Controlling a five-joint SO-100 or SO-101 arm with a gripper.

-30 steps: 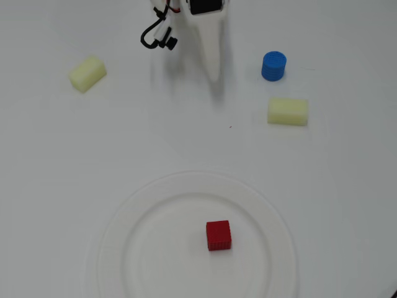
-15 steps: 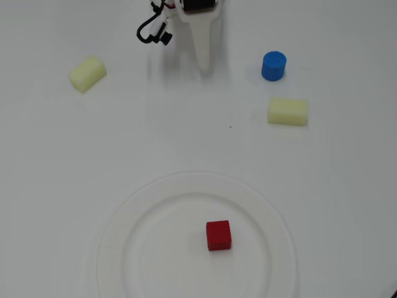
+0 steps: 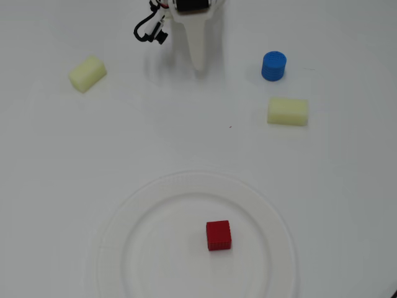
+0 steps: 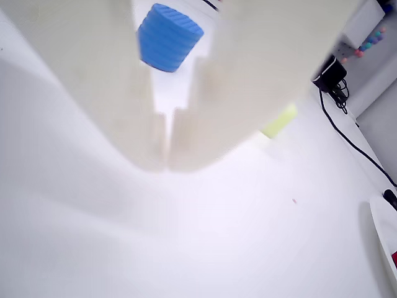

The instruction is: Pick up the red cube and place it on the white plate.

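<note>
On the white plate [image 3: 118, 248] sits the red cube [image 3: 218, 235]; pincer [image 4: 167, 162] closed, empty.

white plate [image 3: 186, 186] bottom edge cropped

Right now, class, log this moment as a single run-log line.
small textured red cube: resting inside large round white ribbed plate | gripper: fingers together, empty, near top edge in overhead view | task: placement appears done

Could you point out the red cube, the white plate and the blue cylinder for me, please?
red cube [image 3: 218, 235], overhead view, middle of its top face.
white plate [image 3: 124, 223], overhead view, ribbed rim on its left side.
blue cylinder [image 3: 273, 64], overhead view, its round top.
</note>
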